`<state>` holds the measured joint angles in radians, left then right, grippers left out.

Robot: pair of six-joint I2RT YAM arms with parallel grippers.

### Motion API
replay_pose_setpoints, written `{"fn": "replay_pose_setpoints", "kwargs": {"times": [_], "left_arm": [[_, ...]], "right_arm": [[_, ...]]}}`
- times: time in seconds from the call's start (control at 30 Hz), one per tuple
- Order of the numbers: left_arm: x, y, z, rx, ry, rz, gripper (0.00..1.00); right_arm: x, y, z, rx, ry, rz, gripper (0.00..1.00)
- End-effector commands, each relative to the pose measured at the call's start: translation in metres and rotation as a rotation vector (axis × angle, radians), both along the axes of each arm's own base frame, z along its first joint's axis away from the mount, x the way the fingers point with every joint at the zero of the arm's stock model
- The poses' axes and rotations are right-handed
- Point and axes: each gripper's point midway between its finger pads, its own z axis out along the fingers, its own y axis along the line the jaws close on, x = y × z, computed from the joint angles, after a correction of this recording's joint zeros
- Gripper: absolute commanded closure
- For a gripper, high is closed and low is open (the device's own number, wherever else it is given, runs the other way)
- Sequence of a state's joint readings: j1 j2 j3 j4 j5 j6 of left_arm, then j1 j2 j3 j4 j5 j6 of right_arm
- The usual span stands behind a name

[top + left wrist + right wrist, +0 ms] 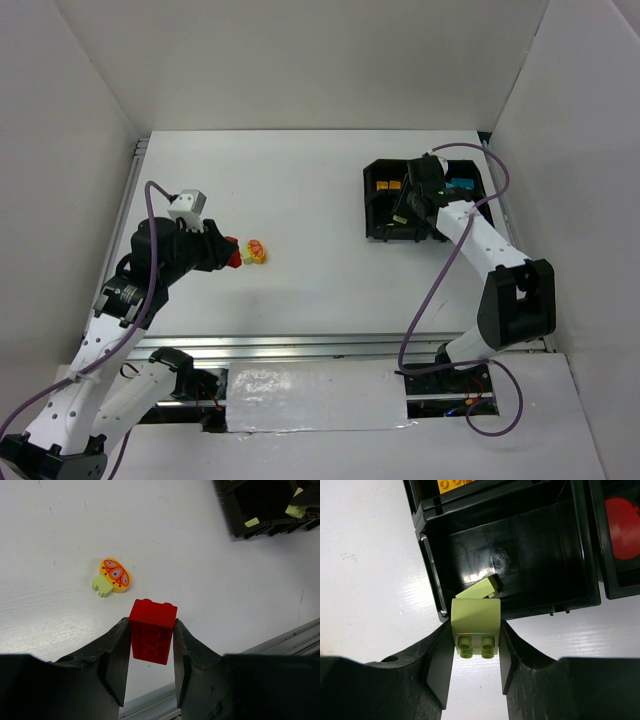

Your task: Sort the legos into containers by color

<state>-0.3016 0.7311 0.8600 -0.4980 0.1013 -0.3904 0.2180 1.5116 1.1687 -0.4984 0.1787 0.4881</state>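
My left gripper (151, 636) is shut on a red brick (152, 630), held well above the white table; in the top view it (232, 253) is at the left. Just beyond lie an orange-yellow printed piece (115, 574) and a small pale green brick (102, 585), touching each other. My right gripper (476, 640) is shut on a yellow-green brick (475, 620), studs facing the camera, at the near edge of the black tray (427, 550). Another pale green piece (479, 587) lies inside that compartment. In the top view the right gripper (405, 215) hangs over the tray's near-left compartment.
The tray (372, 205) stands at the far right. Orange bricks (388, 185) sit in its far-left compartment, a teal one (460, 185) in the far-right, a red piece (622, 515) in the near-right. White walls enclose the table; a metal rail (330, 347) runs along its near edge.
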Motion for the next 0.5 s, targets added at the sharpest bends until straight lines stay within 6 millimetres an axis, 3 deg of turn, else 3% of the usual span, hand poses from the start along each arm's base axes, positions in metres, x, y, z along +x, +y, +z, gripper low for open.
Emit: {"fn": "replay_pose_setpoints", "kwargs": {"times": [0.0,0.47], "left_arm": [[0.0021,0.0013,0.0069,0.006,-0.041,-0.004,1.0],[0.001,0.0008,0.0074,0.003,-0.045,-0.008,1.0]], "right_arm": [[0.0056,0.0002,0.0168,0.011,-0.066,0.006,1.0],[0.0058,0.003,0.0185,0.018,-0.071,0.019,1.0]]}}
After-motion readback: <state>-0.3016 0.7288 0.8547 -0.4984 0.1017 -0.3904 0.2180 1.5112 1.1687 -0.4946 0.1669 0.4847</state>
